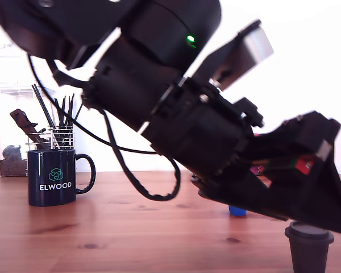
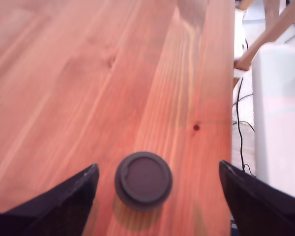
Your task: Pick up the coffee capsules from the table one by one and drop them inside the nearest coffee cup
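The gripper (image 2: 157, 184) is standing wide open, its two dark fingers (image 2: 64, 204) spread far apart and holding nothing. The dark capsule (image 2: 143, 178) is sitting upright on the worktop (image 2: 88, 88) between them, touching neither finger. In the exterior view the arm is leaning down over this capsule (image 1: 308, 245) at the view's right, and a blue capsule (image 1: 237, 211) is showing just behind the arm. The mug (image 1: 52, 177) is standing well apart at the exterior view's left, with a wire holder of black sticks (image 1: 59, 128) behind it. Beyond the wooden worktop's edge, cables (image 2: 241, 113) are lying on a pale floor.
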